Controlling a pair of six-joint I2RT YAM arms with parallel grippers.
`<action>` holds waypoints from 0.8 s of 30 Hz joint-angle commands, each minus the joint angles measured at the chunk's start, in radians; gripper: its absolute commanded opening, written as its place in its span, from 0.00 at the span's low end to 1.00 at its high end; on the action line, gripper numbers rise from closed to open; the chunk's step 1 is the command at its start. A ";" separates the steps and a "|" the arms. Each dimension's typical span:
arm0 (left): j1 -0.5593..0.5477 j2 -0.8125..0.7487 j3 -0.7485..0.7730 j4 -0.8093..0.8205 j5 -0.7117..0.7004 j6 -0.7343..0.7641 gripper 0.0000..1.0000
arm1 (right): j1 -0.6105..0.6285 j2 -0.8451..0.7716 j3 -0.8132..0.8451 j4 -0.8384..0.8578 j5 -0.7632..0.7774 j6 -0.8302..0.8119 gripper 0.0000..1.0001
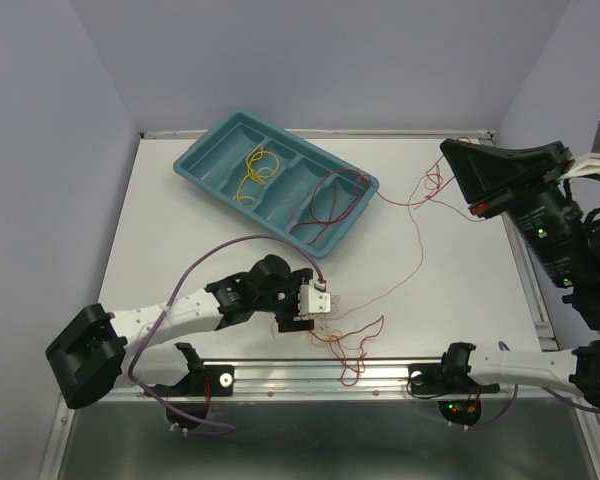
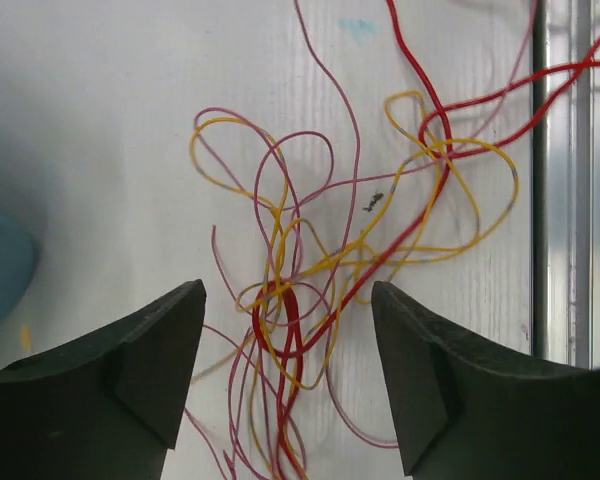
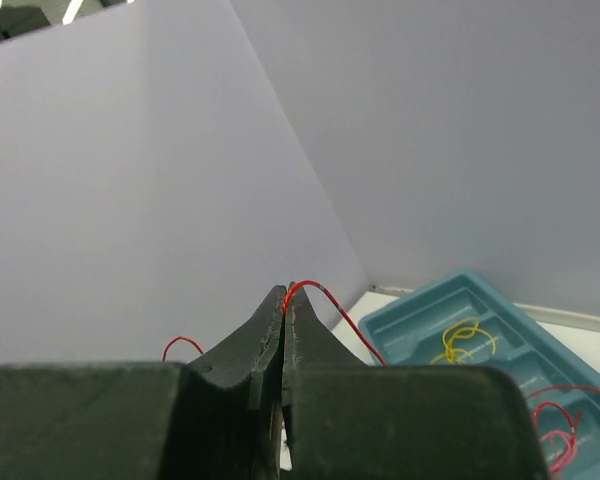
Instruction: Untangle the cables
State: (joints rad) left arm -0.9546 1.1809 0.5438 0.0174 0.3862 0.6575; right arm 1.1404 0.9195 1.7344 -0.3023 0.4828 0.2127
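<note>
Hovering left gripper [image 2: 288, 300], jaws spread, over hair-thin red, yellow and pink wire tangle [image 2: 325, 265] at six o'clock; pinching thin red strand [image 3: 325, 296] in raised right gripper [image 3: 283, 297], likely drawing it clear.

Left end effector [image 2: 288, 298] open, low; right end effector [image 3: 284, 296] closed, high.

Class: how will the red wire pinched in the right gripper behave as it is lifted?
Probably floppy: the red wire sags in loose curves from the right gripper. Likely very light, being hair-thin. It may drag the tangle, since red strands run into it.
</note>
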 commanded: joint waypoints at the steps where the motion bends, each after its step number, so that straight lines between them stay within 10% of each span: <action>1: -0.001 -0.142 0.033 0.058 -0.075 -0.033 0.91 | 0.002 -0.004 -0.062 0.040 0.011 -0.009 0.00; 10: -0.001 -0.547 -0.001 0.255 -0.191 -0.088 0.99 | 0.004 -0.001 -0.130 0.111 -0.058 0.014 0.01; 24: -0.001 -0.272 0.165 0.507 -0.156 -0.148 0.99 | 0.002 0.131 -0.041 0.173 -0.193 0.037 0.00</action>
State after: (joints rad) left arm -0.9535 0.8486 0.6456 0.3832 0.2356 0.5369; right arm 1.1404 1.0504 1.6432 -0.1940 0.3275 0.2516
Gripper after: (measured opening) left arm 0.986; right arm 0.016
